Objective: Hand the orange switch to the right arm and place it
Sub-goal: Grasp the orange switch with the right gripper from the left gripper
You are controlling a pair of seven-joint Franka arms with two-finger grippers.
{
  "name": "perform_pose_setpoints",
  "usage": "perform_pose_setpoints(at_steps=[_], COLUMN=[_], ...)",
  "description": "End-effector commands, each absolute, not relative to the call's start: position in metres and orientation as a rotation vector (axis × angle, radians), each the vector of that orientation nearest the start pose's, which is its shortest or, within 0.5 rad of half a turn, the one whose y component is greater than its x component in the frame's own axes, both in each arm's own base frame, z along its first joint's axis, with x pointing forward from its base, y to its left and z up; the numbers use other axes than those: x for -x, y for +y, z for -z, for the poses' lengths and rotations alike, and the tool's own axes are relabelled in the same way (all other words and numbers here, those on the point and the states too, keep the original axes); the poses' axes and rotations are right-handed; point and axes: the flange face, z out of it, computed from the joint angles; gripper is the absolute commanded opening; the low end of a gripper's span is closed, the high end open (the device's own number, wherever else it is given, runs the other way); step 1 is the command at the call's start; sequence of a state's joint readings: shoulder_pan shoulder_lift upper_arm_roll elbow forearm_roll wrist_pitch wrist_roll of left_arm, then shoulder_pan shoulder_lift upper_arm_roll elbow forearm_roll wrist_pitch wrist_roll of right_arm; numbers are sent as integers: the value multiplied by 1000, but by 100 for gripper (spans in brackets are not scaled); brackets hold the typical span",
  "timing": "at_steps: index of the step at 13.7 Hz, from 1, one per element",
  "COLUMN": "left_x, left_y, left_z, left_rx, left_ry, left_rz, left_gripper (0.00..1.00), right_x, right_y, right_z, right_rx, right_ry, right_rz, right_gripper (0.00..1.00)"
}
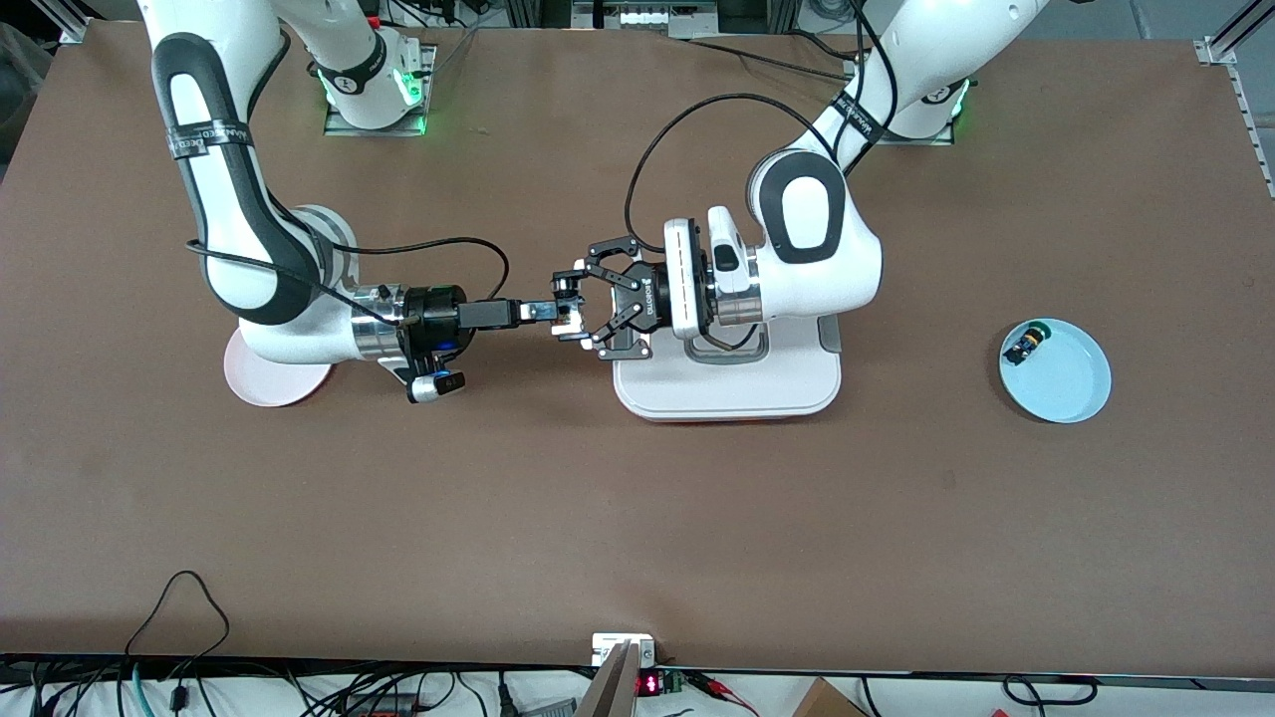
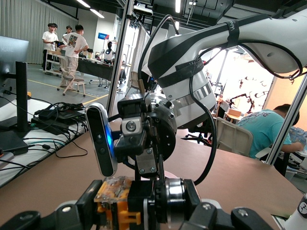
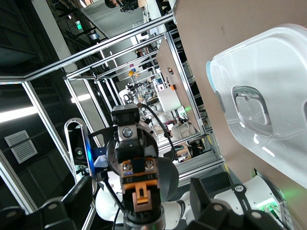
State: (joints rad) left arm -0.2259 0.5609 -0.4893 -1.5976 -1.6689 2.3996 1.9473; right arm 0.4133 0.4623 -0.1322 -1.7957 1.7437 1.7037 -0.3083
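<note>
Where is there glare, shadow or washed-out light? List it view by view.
Front view: even overhead light, only soft shadows on the table. Left wrist view: the bright background washes out around the right arm, yet the switch is well lit. Right wrist view: glare streaks on the tray, with dark surroundings and a bright ceiling strip.

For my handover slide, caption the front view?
Left gripper holds the orange switch mid-table as the right gripper reaches it.

Matt brown table (image 1: 637, 518), glossy white plastic tray (image 1: 727, 393), smooth pale blue plate (image 1: 1066, 383), shiny silver metal wrist (image 1: 374, 334)
</note>
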Motion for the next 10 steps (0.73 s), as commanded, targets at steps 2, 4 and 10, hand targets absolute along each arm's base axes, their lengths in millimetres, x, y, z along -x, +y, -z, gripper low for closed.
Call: perform_pose_setpoints(at_steps=[2, 4, 10], left_x=[-572, -571, -572], left_y=[-429, -428, -427], left_z=[-378, -375, -378], left_rx=[-1462, -1466, -1468], left_ry=[-1053, -1054, -1050], left_rz=[-1055, -1048, -1051], left_gripper=[0, 0, 8], right_x=[-592, -589, -592], right_y=[289, 295, 288], right_z=[-344, -343, -342], right_rx=[1571, 1567, 1558], right_ry=[236, 235, 228], right_rz=[-341, -344, -332], right_gripper=[69, 57, 0])
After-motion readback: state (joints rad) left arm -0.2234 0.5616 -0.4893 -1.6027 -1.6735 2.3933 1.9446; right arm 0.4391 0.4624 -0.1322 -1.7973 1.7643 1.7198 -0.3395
